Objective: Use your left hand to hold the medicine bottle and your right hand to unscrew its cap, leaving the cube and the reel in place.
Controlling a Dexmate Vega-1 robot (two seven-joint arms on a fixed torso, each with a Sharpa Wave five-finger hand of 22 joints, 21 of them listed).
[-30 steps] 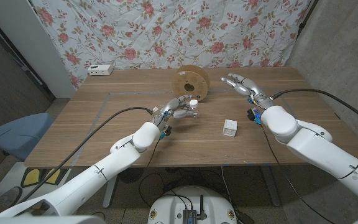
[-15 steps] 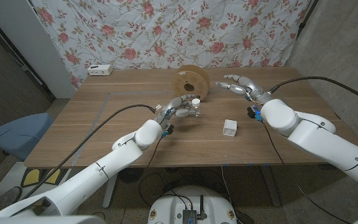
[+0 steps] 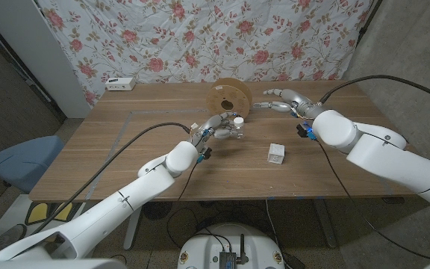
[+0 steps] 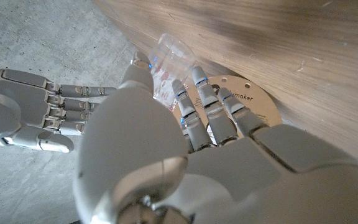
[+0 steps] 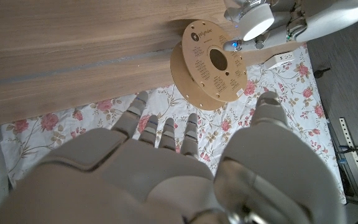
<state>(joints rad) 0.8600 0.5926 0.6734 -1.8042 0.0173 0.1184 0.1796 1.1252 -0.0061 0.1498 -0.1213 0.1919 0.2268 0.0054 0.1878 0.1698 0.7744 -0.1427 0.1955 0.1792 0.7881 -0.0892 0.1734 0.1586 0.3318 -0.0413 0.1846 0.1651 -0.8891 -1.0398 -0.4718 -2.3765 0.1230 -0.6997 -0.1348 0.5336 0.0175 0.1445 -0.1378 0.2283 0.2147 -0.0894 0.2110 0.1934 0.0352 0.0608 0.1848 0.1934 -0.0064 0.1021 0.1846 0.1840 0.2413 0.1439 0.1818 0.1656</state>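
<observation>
1. Bottle: medicine bottle (image 3: 235,127) sits in the left hand (image 3: 219,128), raised off the wooden table (image 3: 125,149), just in front of the reel (image 3: 230,98). White cap (image 3: 238,119) is on top.
2. Left hand: fingers wrap the clear body of the bottle. Left wrist view shows the bottle (image 4: 166,68) between the thumb and the fingers (image 4: 194,102), with the reel's flange behind them.
3. Right hand (image 3: 281,102): holds nothing, fingers spread and extended toward the reel's right side. It is above the table, apart from the bottle and cap. Right wrist view shows the same hand (image 5: 166,162) with fingers apart, the reel (image 5: 209,64) and the cap (image 5: 257,18) beyond them.
4. Reel: upright on its edge, centre-back of the table, cardboard-brown, hub hole facing the robot.
5. Cube (image 3: 276,154): white, on the table in front of the right forearm, well clear of both hands.
6. Rest: white power strip (image 3: 120,84) at the table's far left edge, floral cloth (image 3: 200,37) hanging behind.
</observation>
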